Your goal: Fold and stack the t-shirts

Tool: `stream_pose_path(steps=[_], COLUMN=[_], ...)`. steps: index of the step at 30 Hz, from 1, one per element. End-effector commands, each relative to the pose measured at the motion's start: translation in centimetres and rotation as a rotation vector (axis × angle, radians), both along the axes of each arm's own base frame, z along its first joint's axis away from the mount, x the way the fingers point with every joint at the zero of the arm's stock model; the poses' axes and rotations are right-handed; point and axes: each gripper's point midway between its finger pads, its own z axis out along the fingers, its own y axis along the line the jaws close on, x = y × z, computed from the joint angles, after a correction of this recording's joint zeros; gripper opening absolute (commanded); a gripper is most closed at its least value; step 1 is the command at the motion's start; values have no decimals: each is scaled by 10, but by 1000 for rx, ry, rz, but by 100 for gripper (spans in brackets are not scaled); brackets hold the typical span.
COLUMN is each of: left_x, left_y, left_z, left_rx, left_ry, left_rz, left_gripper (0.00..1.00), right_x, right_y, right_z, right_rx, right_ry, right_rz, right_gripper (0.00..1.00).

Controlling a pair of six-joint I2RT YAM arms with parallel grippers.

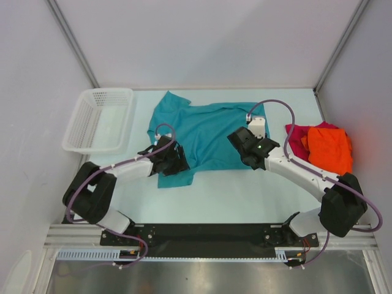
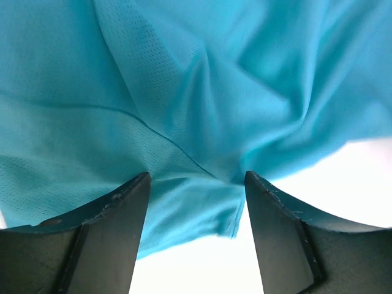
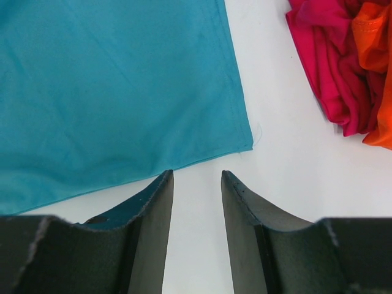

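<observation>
A teal-blue t-shirt (image 1: 208, 131) lies spread across the middle of the table. My left gripper (image 1: 173, 159) is low over its near-left part. In the left wrist view the left gripper (image 2: 196, 177) is open, with a rumpled edge of the teal cloth (image 2: 202, 110) lying between and beyond its fingertips, not pinched. My right gripper (image 1: 247, 150) hovers at the shirt's right edge. The right gripper (image 3: 196, 173) is open over bare table, just short of the teal hem corner (image 3: 242, 138). The orange t-shirt (image 1: 329, 148) and the magenta-red t-shirt (image 1: 296, 137) lie bunched together at the right.
A white mesh basket (image 1: 98, 119) stands at the back left of the table. Grey walls enclose the table on three sides. The magenta-red t-shirt (image 3: 327, 61) lies to the upper right in the right wrist view.
</observation>
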Motion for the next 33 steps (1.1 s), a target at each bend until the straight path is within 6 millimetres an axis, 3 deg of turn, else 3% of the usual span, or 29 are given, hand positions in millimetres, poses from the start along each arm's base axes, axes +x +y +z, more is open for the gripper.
stream_pose_path(steps=[1, 9, 13, 18, 33], left_x=[-78, -113, -117, -114, -142], left_y=[31, 53, 58, 53, 65], left_z=[-26, -13, -16, -15, -11], left_rx=[66, 46, 58, 51, 4], left_ry=[223, 215, 210, 222, 251], left_rz=[15, 56, 71, 62, 114], left_gripper=[71, 71, 72, 71, 73], right_x=[9, 10, 10, 12, 14], right_y=[9, 14, 11, 4, -15], right_z=[2, -3, -14, -45, -77], right_rx=[26, 35, 31, 62, -8], right_ry=[-20, -11, 11, 77, 148], right_rz=[11, 28, 16, -11, -71], right_gripper=[42, 42, 43, 43, 44])
